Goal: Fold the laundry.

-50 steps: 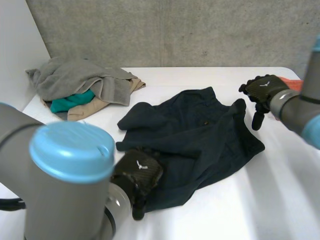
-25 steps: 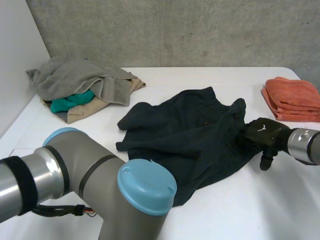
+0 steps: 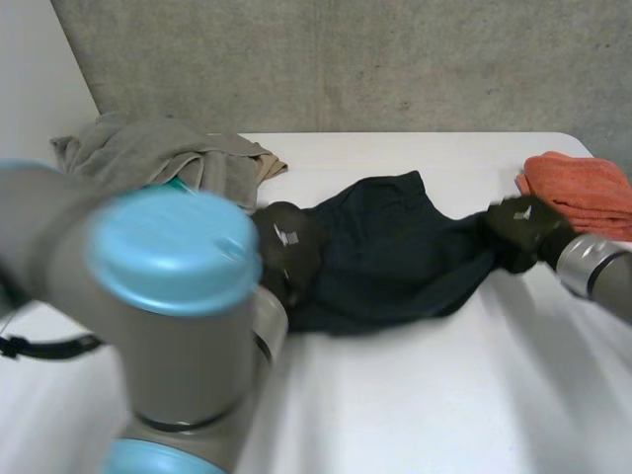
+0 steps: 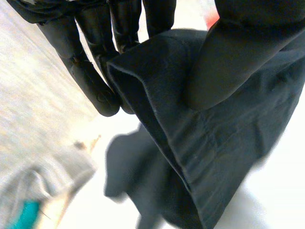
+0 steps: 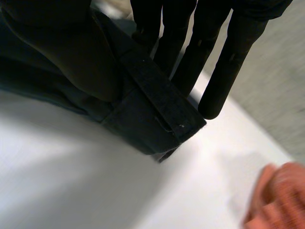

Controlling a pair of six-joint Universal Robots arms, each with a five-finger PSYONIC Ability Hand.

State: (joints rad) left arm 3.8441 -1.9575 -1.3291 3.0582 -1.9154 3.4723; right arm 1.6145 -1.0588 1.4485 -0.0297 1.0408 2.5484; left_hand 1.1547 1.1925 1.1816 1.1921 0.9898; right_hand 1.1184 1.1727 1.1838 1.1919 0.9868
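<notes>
1. We logged a dark navy cloth garment (image 3: 395, 257) drawn out across the middle of the white table (image 3: 444, 395), with one hand at each end.
2. The left hand (image 3: 286, 252) held the garment's end on the side of the laundry heap. In the left wrist view its thumb (image 4: 238, 52) pressed a folded edge of the cloth against the fingers (image 4: 90, 71) behind it, a firm pinch on the garment.
3. The right hand (image 3: 521, 232) held the opposite end. In the right wrist view its thumb (image 5: 71, 47) lay over a stitched band of the cloth (hem or waistband, we could not tell which). The fingers (image 5: 228, 62) stood on the band's other side, so this hand grasped the garment too.
4. A folded orange towel (image 3: 583, 188) lay near the table's far right corner, beside the right hand but apart from it.
5. A heap of grey, teal and beige laundry (image 3: 158, 158) sat at the far left corner, partly hidden by the left arm (image 3: 168, 296).
</notes>
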